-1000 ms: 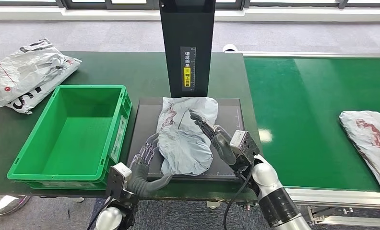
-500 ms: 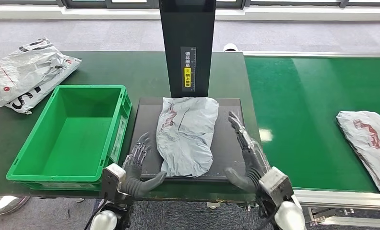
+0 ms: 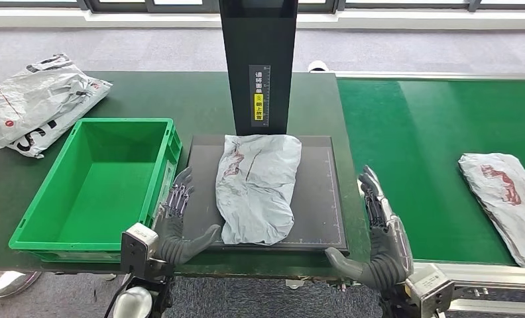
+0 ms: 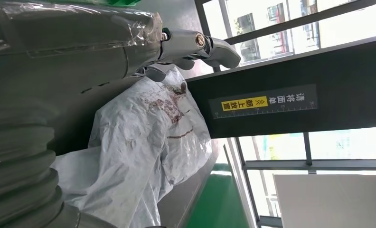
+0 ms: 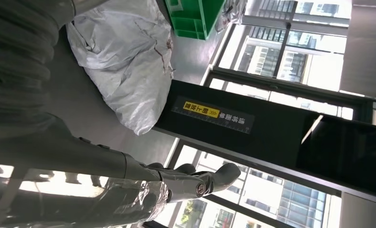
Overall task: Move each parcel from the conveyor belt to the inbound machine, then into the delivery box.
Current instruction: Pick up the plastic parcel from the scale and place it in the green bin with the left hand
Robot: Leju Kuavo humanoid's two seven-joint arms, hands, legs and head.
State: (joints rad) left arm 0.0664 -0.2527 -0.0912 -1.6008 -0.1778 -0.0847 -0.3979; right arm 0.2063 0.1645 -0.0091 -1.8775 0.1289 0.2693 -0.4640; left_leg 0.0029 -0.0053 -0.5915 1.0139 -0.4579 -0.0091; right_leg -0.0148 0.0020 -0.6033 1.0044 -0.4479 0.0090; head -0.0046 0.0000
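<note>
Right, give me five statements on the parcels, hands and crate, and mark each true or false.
1. A grey parcel lies on the black scanner plate. True.
2. The right hand holds that parcel. False: it is open, off the plate's right edge, holding nothing.
3. The green crate has a parcel in it. False: it is empty.
4. Another parcel lies on the conveyor belt. True.
5. The left hand sits between the crate and the parcel on the plate. True; it is open and holds nothing.
</note>
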